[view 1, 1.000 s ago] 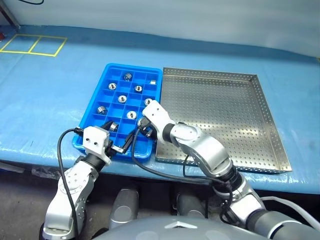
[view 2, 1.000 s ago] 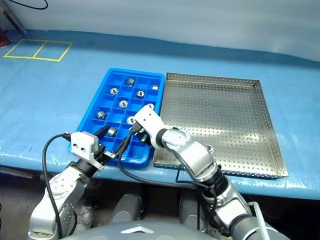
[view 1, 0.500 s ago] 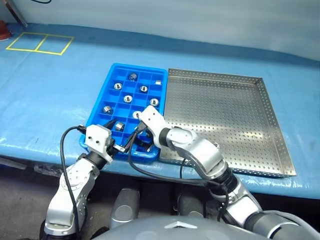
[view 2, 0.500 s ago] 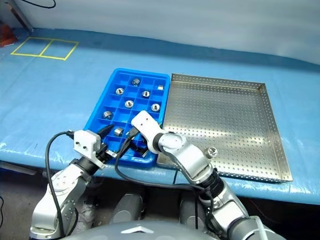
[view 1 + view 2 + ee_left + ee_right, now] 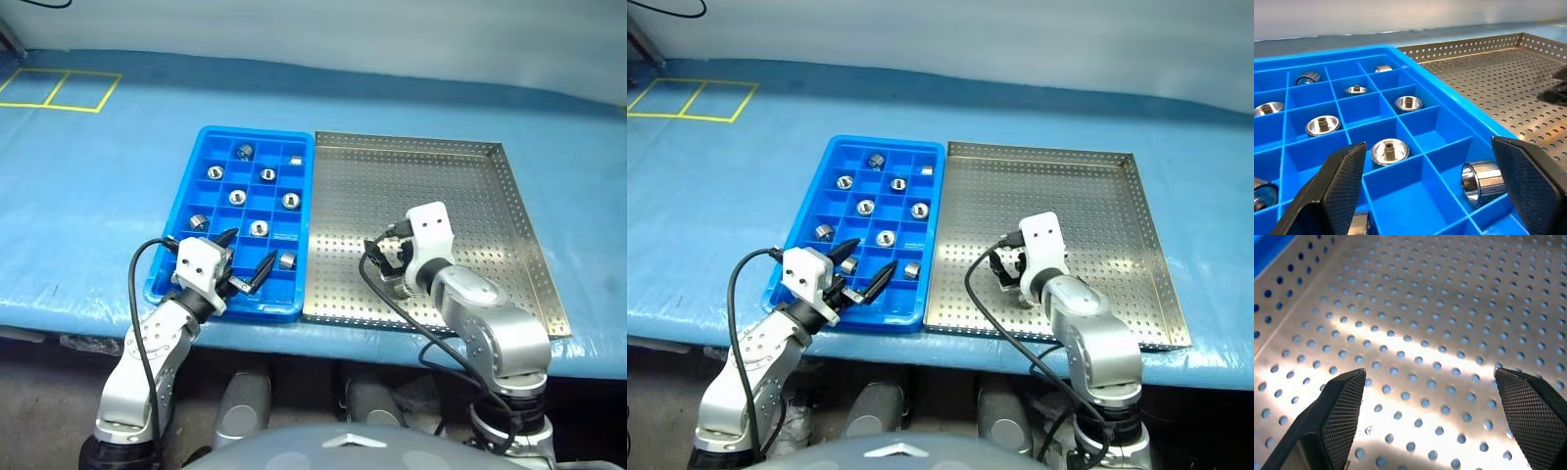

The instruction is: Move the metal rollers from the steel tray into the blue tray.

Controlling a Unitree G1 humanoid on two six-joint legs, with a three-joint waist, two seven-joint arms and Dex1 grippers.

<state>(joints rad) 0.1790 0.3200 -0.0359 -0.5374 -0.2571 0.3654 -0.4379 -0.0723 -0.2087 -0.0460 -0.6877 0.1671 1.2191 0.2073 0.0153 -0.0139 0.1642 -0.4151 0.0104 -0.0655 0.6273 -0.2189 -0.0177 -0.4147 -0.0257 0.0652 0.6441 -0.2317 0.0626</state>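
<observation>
Rollers [image 5: 259,229] partly fill the blue tray [image 5: 196,186]; right gripper [image 5: 388,257], now wide open and empty, has swung over the steel tray [image 5: 470,196].

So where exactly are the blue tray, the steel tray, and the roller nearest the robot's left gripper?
blue tray [image 5: 195,174]: left eye view, on its left rim.
steel tray [image 5: 509,186]: left eye view, on its right rim.
roller [image 5: 1483,182]: left wrist view, on its shiny side, beside the left gripper's [image 5: 1435,196] finger.
</observation>
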